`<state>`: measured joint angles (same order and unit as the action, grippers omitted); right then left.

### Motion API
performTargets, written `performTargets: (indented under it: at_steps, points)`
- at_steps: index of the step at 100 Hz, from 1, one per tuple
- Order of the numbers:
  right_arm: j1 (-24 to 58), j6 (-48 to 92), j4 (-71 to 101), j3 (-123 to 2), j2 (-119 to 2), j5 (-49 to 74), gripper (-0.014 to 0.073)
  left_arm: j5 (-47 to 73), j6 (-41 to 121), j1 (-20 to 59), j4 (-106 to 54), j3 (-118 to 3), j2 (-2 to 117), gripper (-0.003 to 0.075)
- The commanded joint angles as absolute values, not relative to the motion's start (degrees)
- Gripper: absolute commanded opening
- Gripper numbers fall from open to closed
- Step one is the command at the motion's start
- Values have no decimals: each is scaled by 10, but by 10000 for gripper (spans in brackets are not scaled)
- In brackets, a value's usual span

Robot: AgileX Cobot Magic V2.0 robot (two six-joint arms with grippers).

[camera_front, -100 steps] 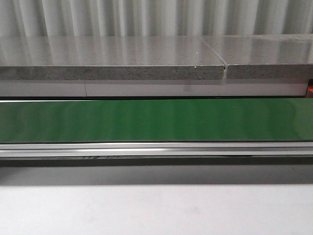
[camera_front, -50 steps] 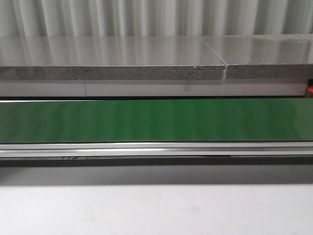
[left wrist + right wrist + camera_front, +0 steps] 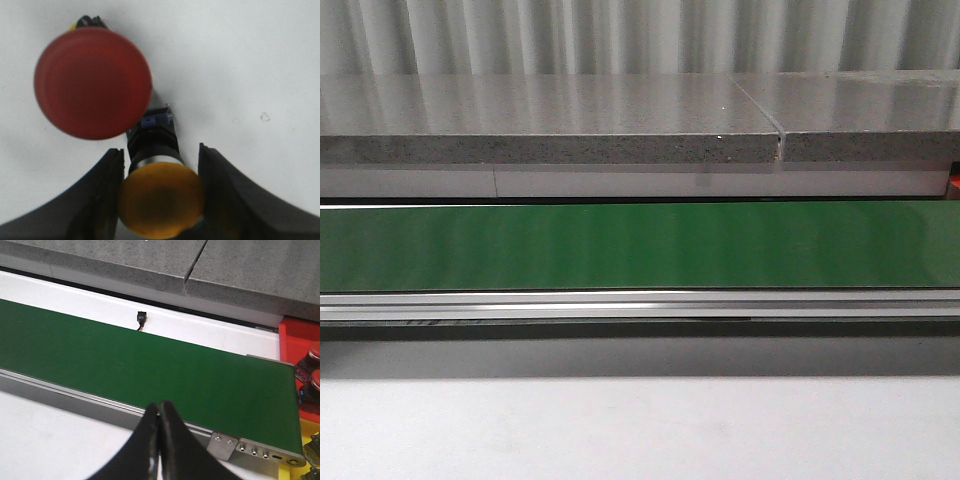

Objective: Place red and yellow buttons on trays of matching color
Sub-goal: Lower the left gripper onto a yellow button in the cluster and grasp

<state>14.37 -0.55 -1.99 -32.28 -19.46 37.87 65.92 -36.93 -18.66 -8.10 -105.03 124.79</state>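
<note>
In the left wrist view, a yellow button (image 3: 161,200) with a black body sits between the two dark fingers of my left gripper (image 3: 160,149). Both fingers touch its cap, so the gripper is shut on it. A red button (image 3: 92,82) stands just beside it on the white table, outside the jaws. In the right wrist view, my right gripper (image 3: 159,405) is shut and empty over the white table, by the near rail of the belt. A red tray (image 3: 297,335) holding two red buttons (image 3: 314,352) lies past the belt's end, next to a yellow tray (image 3: 311,429). The front view shows only a sliver of the red tray at its right edge, and no buttons or grippers.
A green conveyor belt (image 3: 640,245) with an aluminium rail (image 3: 640,305) runs across the scene. Behind it is a grey stone counter (image 3: 550,120). A small black connector (image 3: 141,317) sits on the white strip behind the belt.
</note>
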Motion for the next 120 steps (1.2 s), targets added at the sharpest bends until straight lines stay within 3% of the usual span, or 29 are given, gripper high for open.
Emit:
performTargets:
  at_steps: [1, 56, 94, 120]
  points:
    - [144, 0, -26, -338, -200, 340, -67, 649, -354, -186, -89, -1067, 1210, 137]
    - [144, 0, -26, -338, -200, 340, -67, 701, -120, -178, -46, -1063, 1093, 135]
    - [144, 0, -26, -338, -200, 340, -67, 646, -63, -131, -41, -888, 934, 135]
    - [144, 0, -26, -338, -200, 340, -67, 650, -62, -95, -43, -828, 916, 135]
